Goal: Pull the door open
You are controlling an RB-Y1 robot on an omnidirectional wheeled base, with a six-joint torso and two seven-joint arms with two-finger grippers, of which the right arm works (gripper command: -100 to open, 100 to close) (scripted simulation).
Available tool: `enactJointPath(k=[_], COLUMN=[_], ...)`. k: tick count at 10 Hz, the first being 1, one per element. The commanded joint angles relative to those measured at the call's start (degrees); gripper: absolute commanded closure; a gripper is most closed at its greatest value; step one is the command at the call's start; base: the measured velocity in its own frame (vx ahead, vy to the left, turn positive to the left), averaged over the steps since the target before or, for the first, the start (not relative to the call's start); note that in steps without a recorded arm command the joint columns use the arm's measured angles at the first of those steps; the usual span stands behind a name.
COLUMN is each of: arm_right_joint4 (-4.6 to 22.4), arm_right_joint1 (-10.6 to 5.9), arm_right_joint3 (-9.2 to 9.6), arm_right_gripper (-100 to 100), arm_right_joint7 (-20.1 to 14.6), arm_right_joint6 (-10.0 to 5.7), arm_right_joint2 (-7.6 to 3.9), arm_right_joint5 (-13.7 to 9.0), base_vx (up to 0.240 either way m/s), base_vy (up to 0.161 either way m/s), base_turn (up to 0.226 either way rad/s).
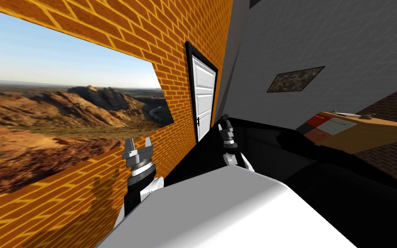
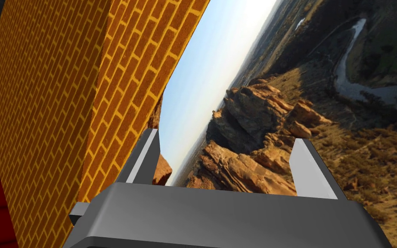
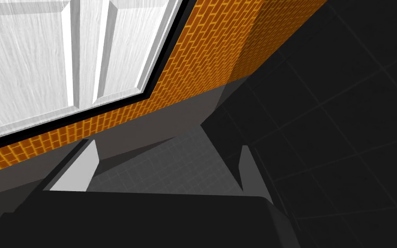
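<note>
The orange brick wall [image 1: 120, 26] on the left carries a yellow mortar grid. The far panelled door [image 1: 204, 101] is white with faint grey streaks, in a black frame [image 3: 172, 43]. The right-hand wall [image 1: 322, 34] is plain grey, and the tiled floor [image 3: 344, 107] is near-black.

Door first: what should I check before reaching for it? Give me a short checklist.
1. White door shut in its frame: ok.
2. Dark handle found on its edge: ok.
3. Right gripper open, empty: ok.
4. Right gripper at handle: not ok, apart from the door, aimed at its corner.
5. Left gripper open, facing the landscape picture, away from door: ok.
6. Swing path clear: cannot tell.
</note>
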Motion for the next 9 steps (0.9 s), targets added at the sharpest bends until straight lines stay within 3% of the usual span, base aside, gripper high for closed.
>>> enactJointPath(k=[1, 9], arm_right_joint4=[1.9, 12.0], arm_right_joint1=[-0.46, -2.42], arm_right_joint3=[-0.03, -0.10], arm_right_gripper=[-100, -100], arm_right_joint7=[-1.9, -12.4], arm_right_joint6=[-0.32, -2.26], arm_right_joint2=[-0.32, -2.06], arm_right_joint5=[-0.8, -5.2], base_vx=[0.069, 0.073], base_vy=[-0.070, -0.081], base_turn=[0.158, 0.205])
